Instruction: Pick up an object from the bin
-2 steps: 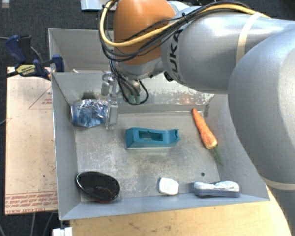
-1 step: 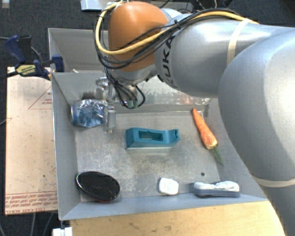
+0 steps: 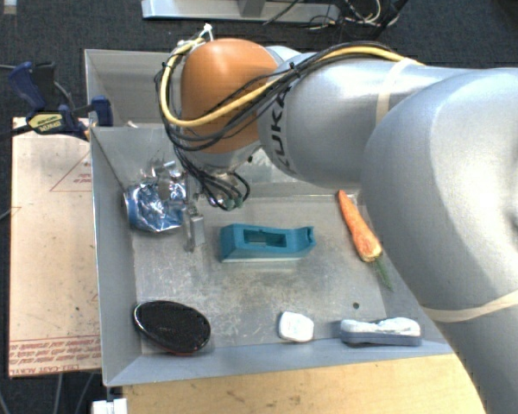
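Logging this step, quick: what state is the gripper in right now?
The gripper: cannot be told whether open or closed; it is down right beside the crumpled blue foil packet.

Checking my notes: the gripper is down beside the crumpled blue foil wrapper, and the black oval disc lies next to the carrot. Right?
Not quite. The camera view shows the black oval disc in the bin's near left corner, far from the carrot on the right. The gripper is indeed down beside the crumpled blue foil wrapper.

Silver-grey arm [image 3: 397, 136]; orange wrist cover [image 3: 224, 84]; yellow and black cables [image 3: 190, 119].
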You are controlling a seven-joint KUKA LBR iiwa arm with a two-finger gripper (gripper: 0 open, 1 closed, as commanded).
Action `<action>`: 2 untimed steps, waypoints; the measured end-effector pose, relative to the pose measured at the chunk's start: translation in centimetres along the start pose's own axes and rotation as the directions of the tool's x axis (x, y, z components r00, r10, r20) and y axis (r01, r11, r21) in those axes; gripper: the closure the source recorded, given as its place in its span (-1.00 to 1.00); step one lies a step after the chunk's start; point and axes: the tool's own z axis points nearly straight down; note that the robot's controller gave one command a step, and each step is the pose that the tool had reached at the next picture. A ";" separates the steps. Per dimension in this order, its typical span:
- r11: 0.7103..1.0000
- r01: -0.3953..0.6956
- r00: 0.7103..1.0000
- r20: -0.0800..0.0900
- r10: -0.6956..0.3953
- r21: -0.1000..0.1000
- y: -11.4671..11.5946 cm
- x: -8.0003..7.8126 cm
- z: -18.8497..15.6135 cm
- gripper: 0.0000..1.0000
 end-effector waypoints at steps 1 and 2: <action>0.995 -0.102 0.995 -0.002 0.102 -0.003 -0.8 0.5 1.9 -1.00; 0.998 0.063 0.998 0.028 -0.063 -0.002 -1.6 0.0 4.5 1.00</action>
